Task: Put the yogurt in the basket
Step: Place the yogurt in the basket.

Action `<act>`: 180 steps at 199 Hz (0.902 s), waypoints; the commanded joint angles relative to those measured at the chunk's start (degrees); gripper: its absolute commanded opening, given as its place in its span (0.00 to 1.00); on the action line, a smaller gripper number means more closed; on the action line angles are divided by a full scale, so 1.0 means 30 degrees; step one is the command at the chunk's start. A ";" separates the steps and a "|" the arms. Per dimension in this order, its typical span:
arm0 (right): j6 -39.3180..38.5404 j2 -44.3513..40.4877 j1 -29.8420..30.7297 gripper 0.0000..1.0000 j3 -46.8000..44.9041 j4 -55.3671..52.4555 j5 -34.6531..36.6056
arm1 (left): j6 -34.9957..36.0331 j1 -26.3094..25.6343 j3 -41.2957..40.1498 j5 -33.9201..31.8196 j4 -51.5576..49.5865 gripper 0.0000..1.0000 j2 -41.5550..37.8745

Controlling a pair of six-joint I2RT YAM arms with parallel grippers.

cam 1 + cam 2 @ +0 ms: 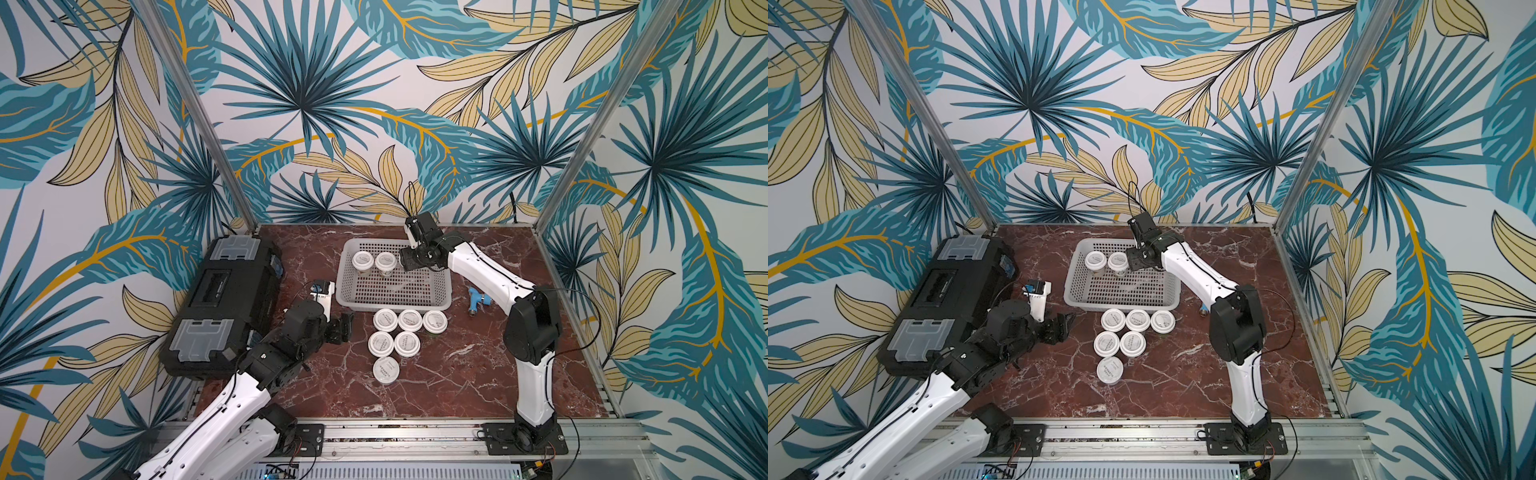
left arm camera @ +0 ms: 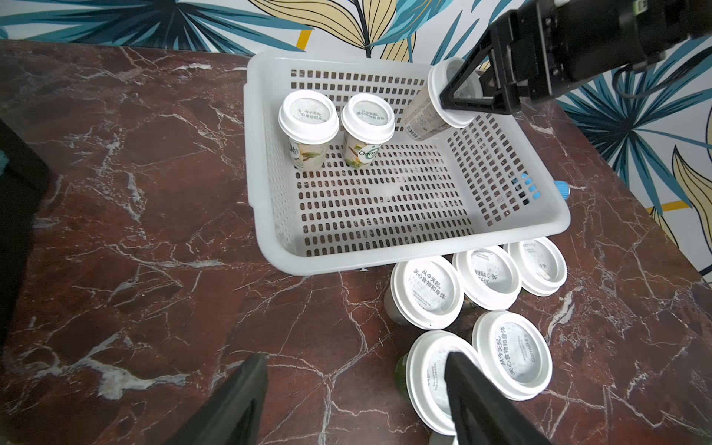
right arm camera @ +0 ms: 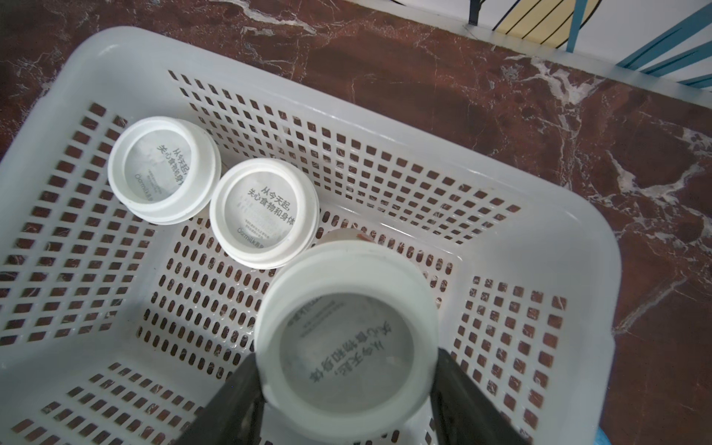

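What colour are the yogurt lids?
The yogurt lids are white with a grey printed centre, clearest in the right wrist view.

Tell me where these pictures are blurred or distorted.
Right wrist view: the held yogurt is near, its lid print soft; the basket behind is sharp. Left wrist view: the left fingers are blurred. Both top views: the wide lens tilts the posts.

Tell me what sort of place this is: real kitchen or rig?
Most likely a robot test cell, not a kitchen: aluminium frame posts edge leaf-print wall panels, and the left arm and right arm are bolted to an extrusion rail fronting a marble-look tabletop.
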 commanded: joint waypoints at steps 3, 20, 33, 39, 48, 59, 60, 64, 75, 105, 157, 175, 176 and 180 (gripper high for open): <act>-0.0161 0.0855 -0.0124 0.65 0.0374 0.0413 -0.0017 | 0.0267 0.0131 -0.0192 -0.0085 -0.0115 0.77 -0.0097; -0.0159 0.1142 -0.0156 0.65 0.0501 0.0517 -0.0236 | 0.0281 0.0111 -0.0222 -0.0071 -0.0115 0.77 -0.0079; -0.0081 0.1328 -0.0161 0.65 0.0595 0.0509 -0.0363 | 0.0306 0.0123 -0.0251 -0.0075 -0.0112 0.77 -0.0065; -0.0082 0.1410 -0.0166 0.65 0.0597 0.0531 -0.0426 | 0.0313 0.0132 -0.0250 -0.0097 -0.0116 0.77 -0.0061; -0.0087 0.1500 -0.0171 0.65 0.0612 0.0563 -0.0463 | 0.0312 0.0131 -0.0251 -0.0119 -0.0086 0.77 -0.0029; -0.0097 0.1603 -0.0197 0.65 0.0614 0.0586 -0.0473 | 0.0311 0.0110 -0.0251 -0.0098 -0.0033 0.77 0.0007; -0.0099 0.1603 -0.0205 0.65 0.0606 0.0589 -0.0495 | 0.0311 0.0121 -0.0251 -0.0114 -0.0030 0.77 0.0008; -0.0078 0.1653 -0.0187 0.65 0.0642 0.0593 -0.0466 | 0.0311 0.0117 -0.0251 -0.0103 -0.0048 0.77 -0.0006; -0.0127 0.1842 -0.0203 0.65 0.0728 0.0593 -0.0578 | 0.0340 0.0130 -0.0251 -0.0057 -0.0010 0.77 0.0049; -0.0128 0.2333 -0.0305 0.65 0.0993 0.0593 -0.0653 | 0.0311 0.0131 -0.0280 -0.0072 0.0004 0.77 0.0090; -0.0087 0.2959 -0.0510 0.65 0.1156 0.0652 -0.0332 | 0.0310 0.0123 -0.0369 -0.0057 0.0163 0.77 0.0204; -0.0055 0.2891 -0.0571 0.65 0.0929 0.0651 -0.0209 | 0.0311 0.0117 -0.0423 -0.0072 0.0230 0.77 0.0188; -0.0063 0.2877 -0.0583 0.65 0.0924 0.0651 -0.0202 | 0.0311 0.0125 -0.0425 -0.0057 0.0233 0.77 0.0186; -0.0059 0.2840 -0.0592 0.65 0.0878 0.0668 -0.0173 | 0.0311 0.0097 -0.0427 -0.0058 0.0232 0.77 0.0227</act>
